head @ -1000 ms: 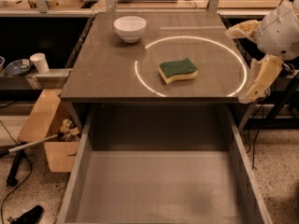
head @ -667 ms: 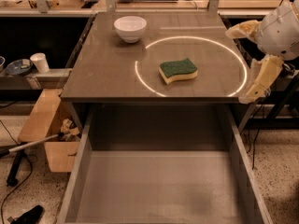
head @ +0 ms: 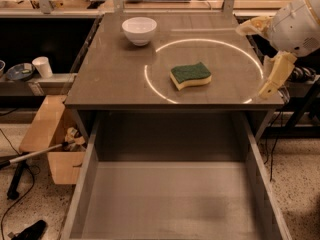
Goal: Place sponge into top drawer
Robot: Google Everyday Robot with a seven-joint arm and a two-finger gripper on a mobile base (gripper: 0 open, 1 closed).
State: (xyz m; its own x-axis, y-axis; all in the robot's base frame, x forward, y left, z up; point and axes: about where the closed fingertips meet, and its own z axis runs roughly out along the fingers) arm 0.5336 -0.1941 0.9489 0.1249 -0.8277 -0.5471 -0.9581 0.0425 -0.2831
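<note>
Beige fingers (head: 276, 74) of my gripper (head: 252, 60) are spread wide and hold nothing, at the right edge of the table (head: 110, 74). Well apart to their left, the sponge (head: 190, 75) lies green side up on the table. Below it the drawer (head: 86, 170) is open.

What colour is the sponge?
The sponge is dark green on top, pale yellow below, camera view; the gripper hovers by the right table edge.

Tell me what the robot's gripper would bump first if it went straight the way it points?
Probably the sponge. The gripper sits open at the right edge of the table, pointing left across the top. Its height is unclear, so it might pass over.
</note>
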